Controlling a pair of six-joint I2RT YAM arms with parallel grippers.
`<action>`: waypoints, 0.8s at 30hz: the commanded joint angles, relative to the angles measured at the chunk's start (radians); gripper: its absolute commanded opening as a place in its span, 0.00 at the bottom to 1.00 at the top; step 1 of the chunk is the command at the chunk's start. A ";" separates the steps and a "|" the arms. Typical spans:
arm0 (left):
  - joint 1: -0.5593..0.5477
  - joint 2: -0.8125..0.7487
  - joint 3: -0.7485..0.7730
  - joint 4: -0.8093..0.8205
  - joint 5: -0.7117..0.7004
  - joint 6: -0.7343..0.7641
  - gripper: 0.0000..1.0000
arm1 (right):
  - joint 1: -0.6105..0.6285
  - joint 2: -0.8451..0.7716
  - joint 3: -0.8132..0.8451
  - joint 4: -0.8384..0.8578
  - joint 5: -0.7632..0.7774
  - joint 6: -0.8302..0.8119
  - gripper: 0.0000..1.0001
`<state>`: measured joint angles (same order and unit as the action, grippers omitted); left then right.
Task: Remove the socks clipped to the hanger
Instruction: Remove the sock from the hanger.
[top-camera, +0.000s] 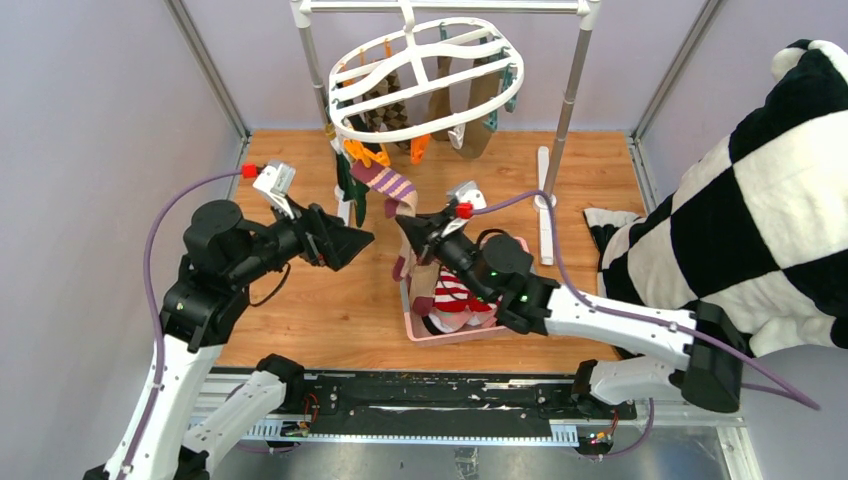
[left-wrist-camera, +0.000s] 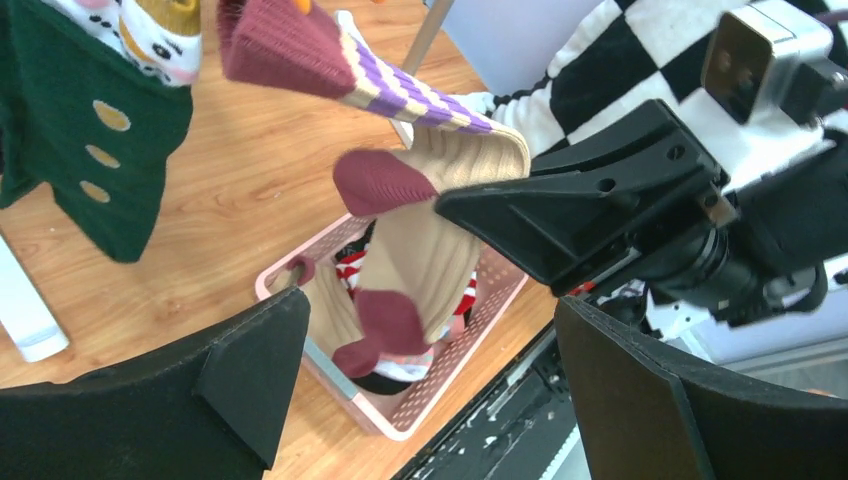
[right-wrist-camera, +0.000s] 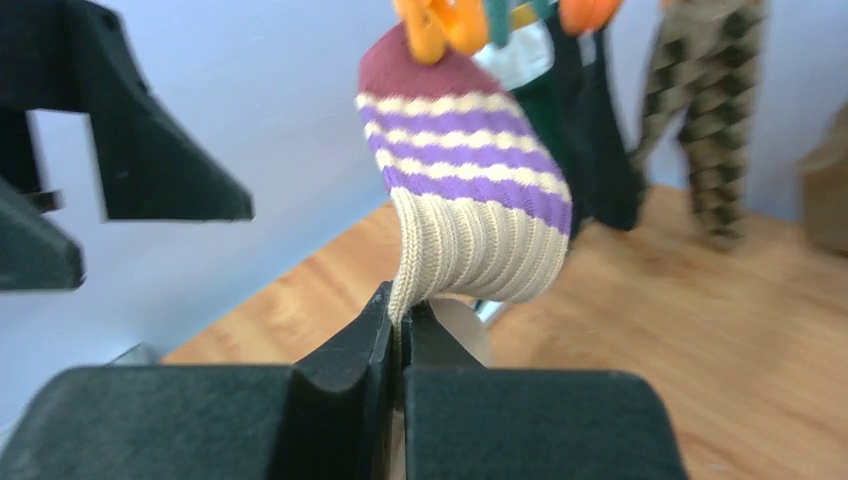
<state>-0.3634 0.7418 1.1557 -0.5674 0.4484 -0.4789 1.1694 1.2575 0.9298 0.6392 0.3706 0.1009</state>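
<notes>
From above, the job looks partly done. A few socks, one red-and-white striped (top-camera: 455, 290), lie in the pink basket (top-camera: 470, 335). The white oval hanger (top-camera: 333, 90) holds several more: a brown argyle pair (top-camera: 385, 110), olive-brown ones (top-camera: 470, 110) and a dark green one (top-camera: 345, 180). The right gripper (top-camera: 412, 232) pinches the striped sock (top-camera: 385, 183) below the frame. The left gripper (top-camera: 350, 240) hangs beside it.

The left wrist view shows the left gripper (left-wrist-camera: 430, 310) spread wide and empty. Beyond it the ribbed beige sock (left-wrist-camera: 420, 250) has maroon heel and toe patches. It droops over the slotted plastic basket (left-wrist-camera: 420, 410).

The right wrist view shows the right gripper (right-wrist-camera: 400, 310) clamped tight on the sock's (right-wrist-camera: 470, 190) soft ribbed knit. The maroon cuff with purple bands sits in an orange clip (right-wrist-camera: 440, 25), so this sock is not yet free.
</notes>
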 joint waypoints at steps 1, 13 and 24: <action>-0.005 -0.046 -0.037 -0.086 0.025 0.105 1.00 | -0.072 -0.110 -0.107 -0.112 -0.460 0.322 0.00; -0.005 0.002 -0.105 -0.060 0.383 0.170 0.92 | -0.117 -0.155 -0.161 0.056 -0.869 0.513 0.00; -0.006 -0.036 -0.147 -0.072 0.552 0.160 0.84 | -0.119 -0.168 -0.177 0.091 -0.907 0.553 0.00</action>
<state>-0.3634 0.7071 1.0195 -0.6300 0.8967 -0.3172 1.0634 1.1053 0.7643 0.6865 -0.4992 0.6266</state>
